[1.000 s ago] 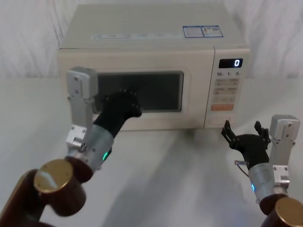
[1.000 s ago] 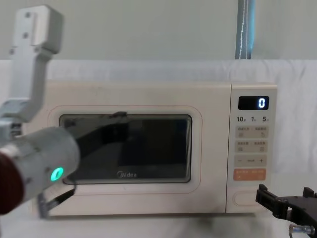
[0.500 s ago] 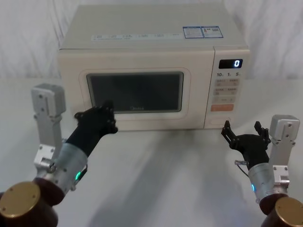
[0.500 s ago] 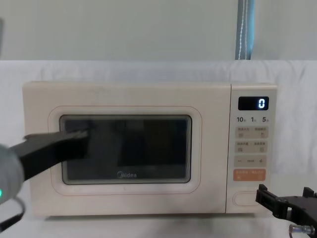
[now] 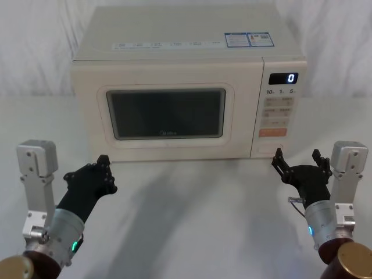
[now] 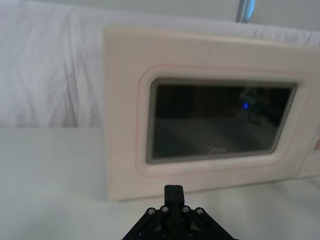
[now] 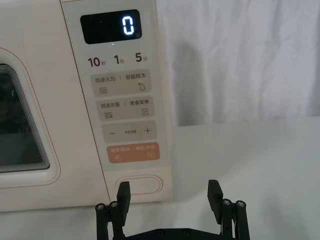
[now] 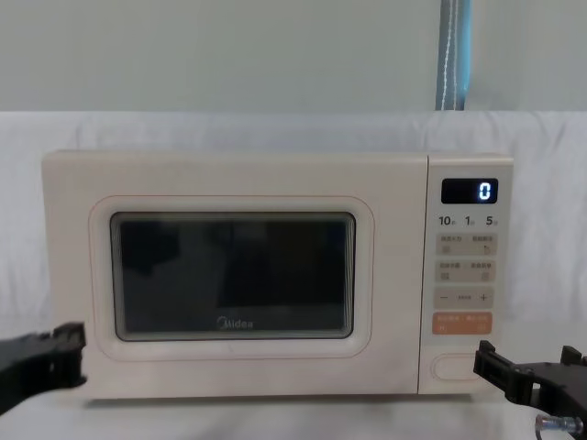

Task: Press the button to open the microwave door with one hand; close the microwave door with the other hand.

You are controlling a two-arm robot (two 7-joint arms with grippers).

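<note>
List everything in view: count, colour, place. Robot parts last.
microwave: 1, cream, centre back of the table
microwave door: 1, cream with a dark window, front left of the microwave, shut
button: 1, cream pill shape, bottom of the control panel
orange key: 1, orange, just above the button
display: 1, black showing 0, top of the panel
tablecloth: 1, white, under the microwave
backdrop cloth: 1, white, behind the microwave
left gripper: 1, black, low front left, apart from the door
right gripper: 1, black, open, low front right, before the button
</note>
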